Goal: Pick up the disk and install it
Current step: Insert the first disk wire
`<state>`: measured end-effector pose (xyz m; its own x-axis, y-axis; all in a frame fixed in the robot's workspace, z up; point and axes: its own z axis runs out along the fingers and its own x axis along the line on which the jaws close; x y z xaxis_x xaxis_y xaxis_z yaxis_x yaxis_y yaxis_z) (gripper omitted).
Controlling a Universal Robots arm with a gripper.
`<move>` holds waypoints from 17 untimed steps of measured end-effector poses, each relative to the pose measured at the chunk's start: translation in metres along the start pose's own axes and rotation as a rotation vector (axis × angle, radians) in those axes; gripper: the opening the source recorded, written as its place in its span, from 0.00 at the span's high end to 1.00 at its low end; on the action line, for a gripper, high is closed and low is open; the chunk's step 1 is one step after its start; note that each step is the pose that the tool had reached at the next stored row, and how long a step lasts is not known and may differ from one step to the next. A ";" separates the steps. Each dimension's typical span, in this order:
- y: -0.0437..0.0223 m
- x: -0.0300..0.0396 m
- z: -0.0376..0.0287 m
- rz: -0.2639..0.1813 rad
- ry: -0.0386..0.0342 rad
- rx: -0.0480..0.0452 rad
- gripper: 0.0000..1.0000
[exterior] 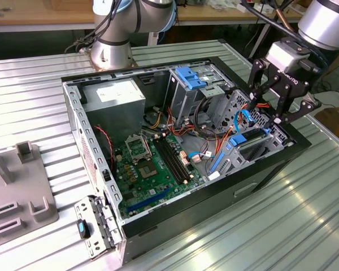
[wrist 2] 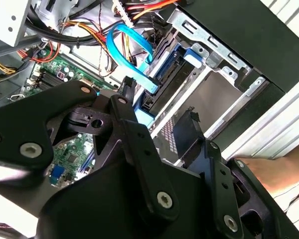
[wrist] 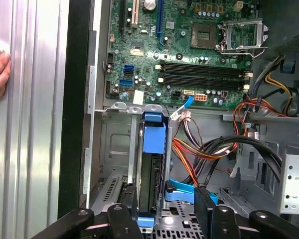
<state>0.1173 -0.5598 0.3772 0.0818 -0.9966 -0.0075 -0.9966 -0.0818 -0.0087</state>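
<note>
Over case (exterior: 254, 183) drive bay, gripper (exterior: 267, 116) hangs, jaws spread, gripping nothing; disk (wrist: 150, 174) stands on edge in bay slot (blue carrier end toward motherboard (wrist: 189, 50)).

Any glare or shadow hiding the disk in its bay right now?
Exterior view: glare streaks the table, none on the disk below the gripper. First wrist view: disk evenly lit. Second wrist view: disk lit, partly behind the gripper's dark links.
</note>
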 end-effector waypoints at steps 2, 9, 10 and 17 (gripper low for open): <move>-0.0024 -0.0006 0.0001 -0.053 -0.0004 -0.0004 0.42; -0.0101 -0.0028 0.0002 -0.156 -0.0014 -0.0012 0.42; -0.0103 -0.0030 0.0002 -0.158 -0.0014 -0.0012 0.42; -0.0104 -0.0032 0.0002 -0.166 -0.0015 -0.0013 0.42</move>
<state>0.1274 -0.5557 0.3772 0.2453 -0.9694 -0.0076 -0.9694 -0.2452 -0.0087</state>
